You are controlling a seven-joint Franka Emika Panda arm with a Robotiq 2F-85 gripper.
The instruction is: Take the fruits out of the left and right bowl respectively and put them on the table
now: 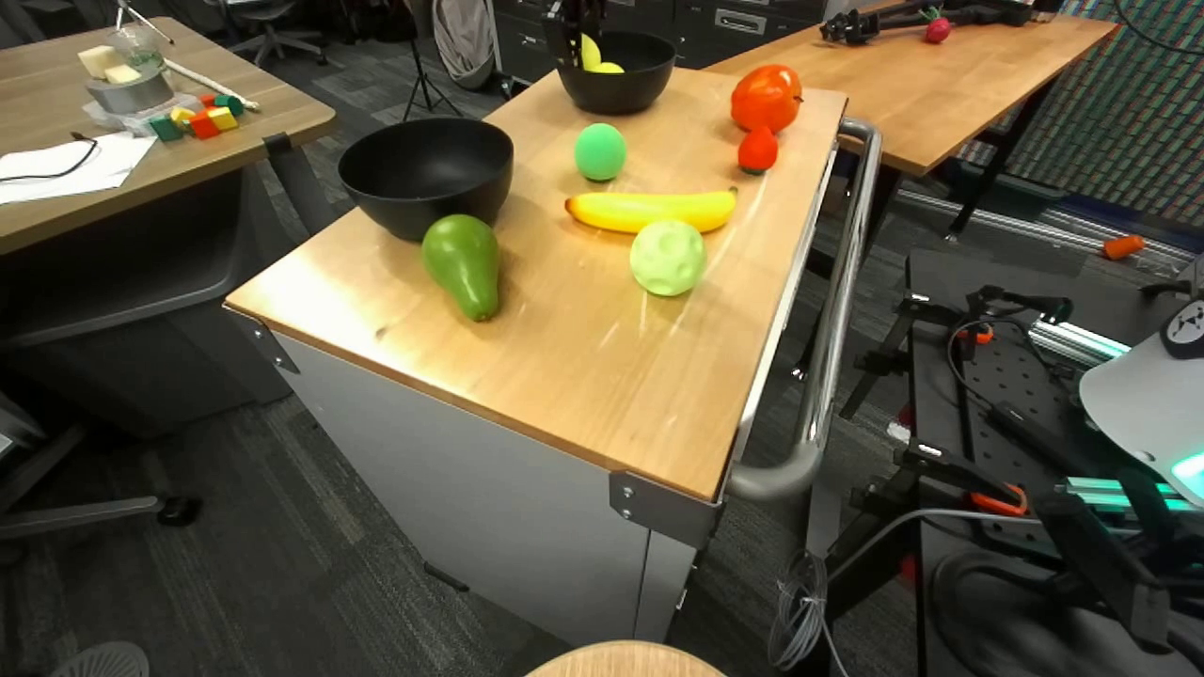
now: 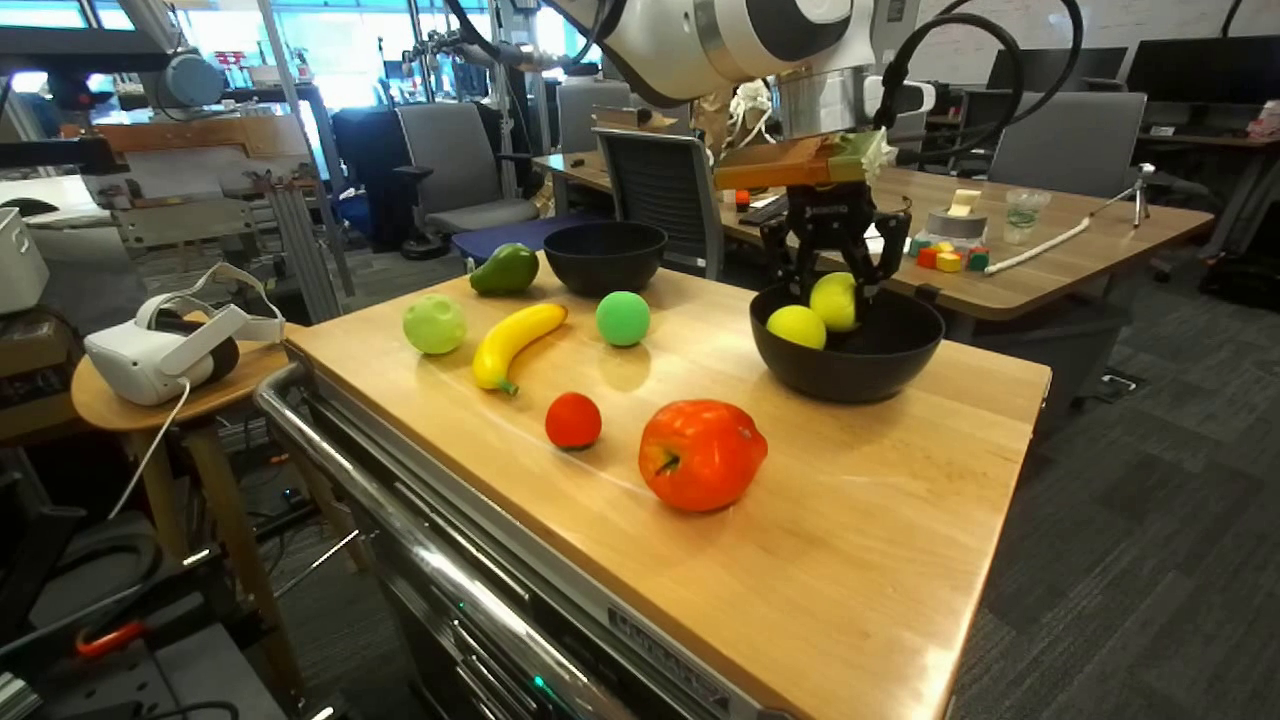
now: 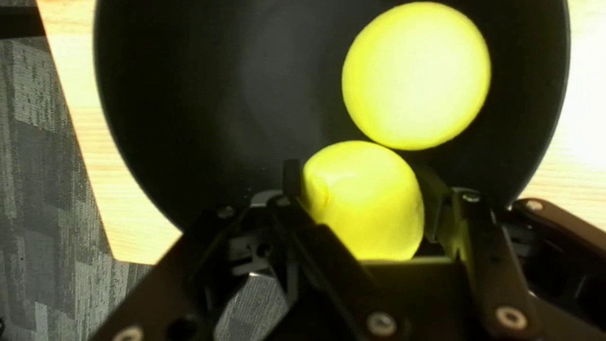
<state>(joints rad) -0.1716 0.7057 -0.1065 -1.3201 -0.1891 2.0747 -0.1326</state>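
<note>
Tabletop (image 2: pixel 850 540): bearing large red fruit (image 2: pixel 700 455), banana (image 1: pixel 649 212), avocado (image 1: pixel 461 263), pale green apple (image 1: pixel 668 259), bright green ball (image 1: pixel 600 152) and small red fruit (image 2: pixel 573 420); rounder ones liable to roll away if knocked during placing
Yellow-fruit bowl (image 2: pixel 855 380): near a tabletop edge; could drag or tip through a rim snagged on the way up
Other bowl (image 1: pixel 400 212): beside the avocado; nothing showing inside, so probably finished
Jaws: part-closed, inside the yellow-fruit bowl; fingertips (image 3: pixel 291 177) on opposite sides of one fruit; apparently gripping
Held yellow fruit (image 3: pixel 369 203): between the fingertips; smooth and curved, so apt to slip from an off-centre pinch
Loose yellow fruit (image 3: pixel 416 76): same bowl, just beside the held one; touching or not, hard to tell; could roll under the fingertips if bumped
</note>
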